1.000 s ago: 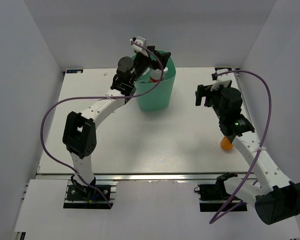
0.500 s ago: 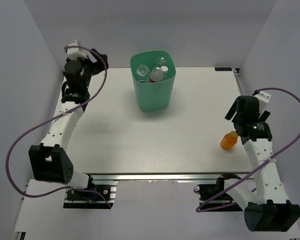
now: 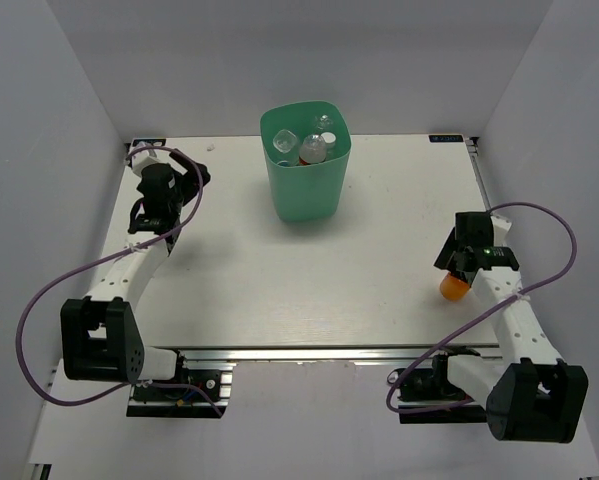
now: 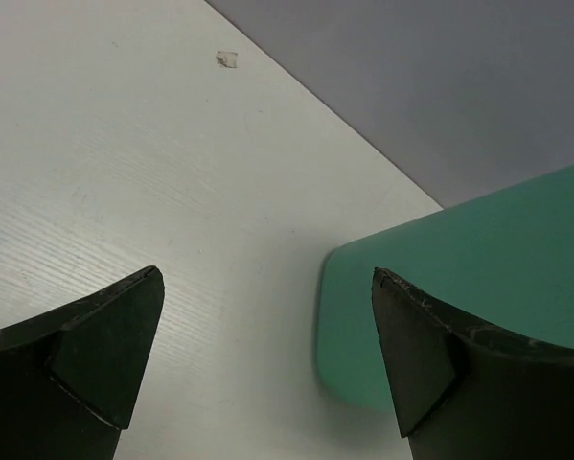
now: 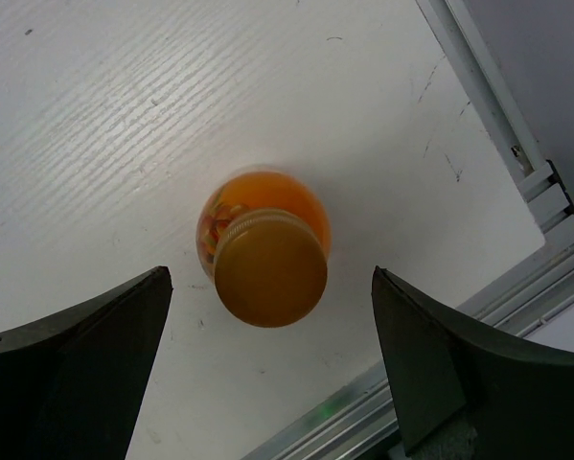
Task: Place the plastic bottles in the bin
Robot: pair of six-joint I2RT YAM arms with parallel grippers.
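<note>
Jaws wide, the right claw [image 5: 269, 287] hangs over the orange bottle [image 5: 265, 251] near the tabletop's [image 3: 329, 275] right edge, well apart from the bin [image 3: 304, 192]; next it must drop and close.

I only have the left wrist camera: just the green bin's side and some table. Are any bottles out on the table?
Observer: One. An orange bottle stands upright near the right edge of the table.
Operator: Where's the right tool?
Observer: The right tool hangs open directly above that bottle, a finger on each side of the cap, not touching it.
Operator: Anything in the bin?
Observer: Yes, several bottles show inside the bin; I can't count them.
</note>
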